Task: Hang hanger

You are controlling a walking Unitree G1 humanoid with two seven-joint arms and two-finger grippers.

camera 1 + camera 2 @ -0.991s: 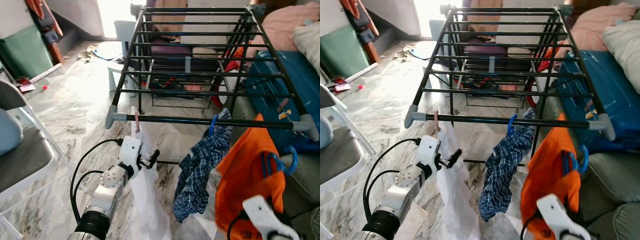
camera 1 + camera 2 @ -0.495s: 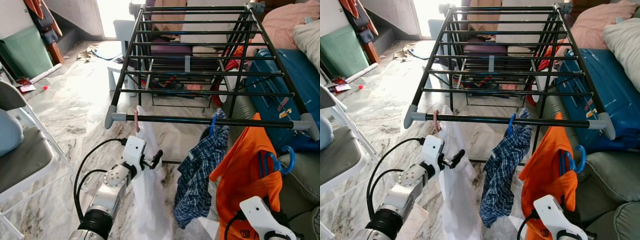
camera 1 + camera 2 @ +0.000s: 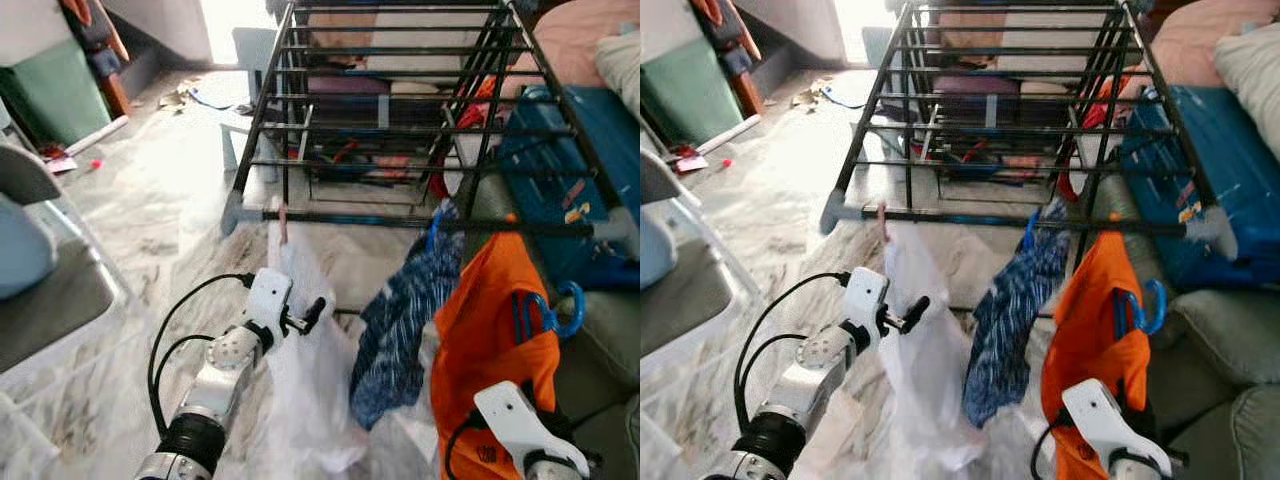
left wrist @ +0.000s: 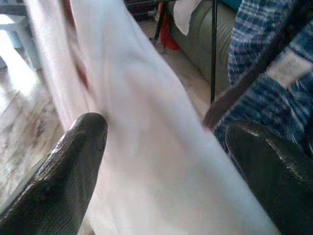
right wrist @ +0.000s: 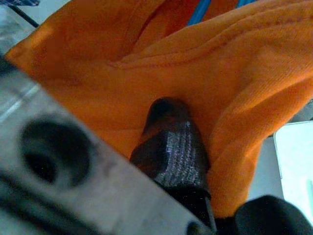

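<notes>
Since a second ago the head camera has dipped and gone blurry, so the whole scene shifted; the orange garment has hardly moved against the rack, its top still showing level with the front rail of the drying rack, with the blue hanger hook poking out at its right side, not yet over any bar; right gripper is buried in the orange cloth from below, one finger pressed into a fold, apparently pinching garment rather than plastic, though I cannot tell for sure; left gripper has barely moved, fingers spread wide either side of the white garment hanging from a pink hanger on the same rail, gripping nothing; plaid shirt on a blue hook hangs between white and orange; handling call: load is light but floppy, knit cloth will slide and bunch, so the hanger can swing or tip inside it; rigid part is the plastic hook and neck, best held there or tight at the shoulder; hook needs clear space on the rail right of the plaid shirt.
</notes>
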